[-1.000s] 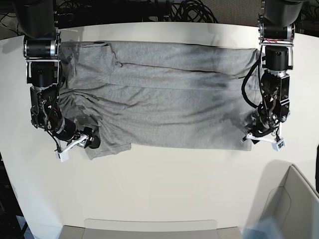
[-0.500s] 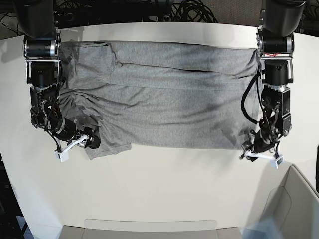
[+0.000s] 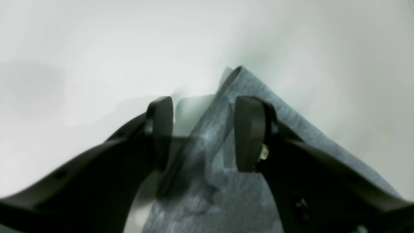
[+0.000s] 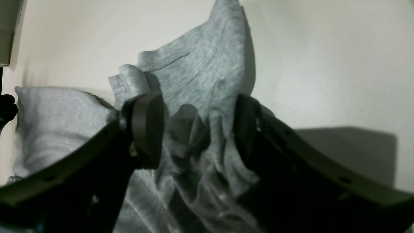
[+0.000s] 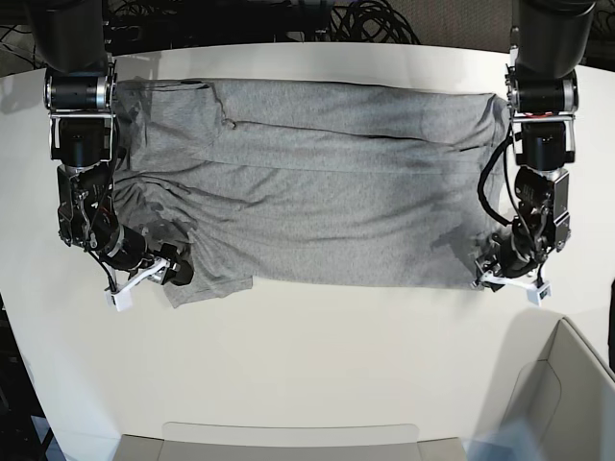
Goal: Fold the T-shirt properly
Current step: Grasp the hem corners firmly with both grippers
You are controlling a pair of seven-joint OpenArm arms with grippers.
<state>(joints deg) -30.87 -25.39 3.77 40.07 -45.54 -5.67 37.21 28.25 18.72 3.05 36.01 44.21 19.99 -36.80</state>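
The light-grey T-shirt (image 5: 317,192) lies spread and wrinkled across the back half of the white table (image 5: 317,355), folded lengthwise. My left gripper (image 5: 506,280) is down at its front right corner. In the left wrist view that gripper (image 3: 203,132) is open, and the pointed corner of the shirt (image 3: 226,181) runs up between its fingers. My right gripper (image 5: 144,274) is at the front left corner, by the sleeve. The right wrist view shows this gripper (image 4: 195,129) open too, with bunched shirt cloth (image 4: 200,64) between the fingers. No lettering shows.
A pale open box (image 5: 567,394) stands at the front right corner. A flat tray edge (image 5: 288,437) runs along the table's front. Black cables (image 5: 365,19) lie behind the table. Bare table lies in front of the shirt.
The left arm has shifted a little to the right in the base view, and its gripper has settled at the shirt's front right corner. The right arm has not moved.
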